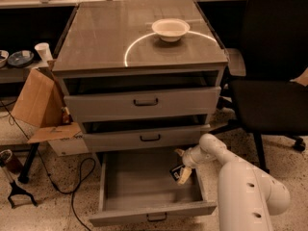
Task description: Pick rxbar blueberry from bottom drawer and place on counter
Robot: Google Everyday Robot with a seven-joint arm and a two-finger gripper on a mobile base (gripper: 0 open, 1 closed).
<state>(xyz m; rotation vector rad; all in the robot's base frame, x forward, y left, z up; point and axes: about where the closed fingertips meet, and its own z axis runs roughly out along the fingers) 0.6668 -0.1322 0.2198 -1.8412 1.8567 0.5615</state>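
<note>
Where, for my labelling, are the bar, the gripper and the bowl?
bar (175, 172): camera view, middle of its dark wrapper.
gripper (180, 165): camera view, its tip, in the drawer's (139, 186) right side.
bowl (170, 28): camera view, its white inside, on the counter (96, 37).

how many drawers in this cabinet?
3. Top drawer just under the counter, middle drawer below it, bottom drawer pulled out; the gripper is inside its right side, at the rxbar blueberry. None seem hidden.

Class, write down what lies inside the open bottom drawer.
Inside the bottom drawer, near its right wall, is the rxbar blueberry, the gripper at it. Its back is hidden under the middle drawer.
</note>
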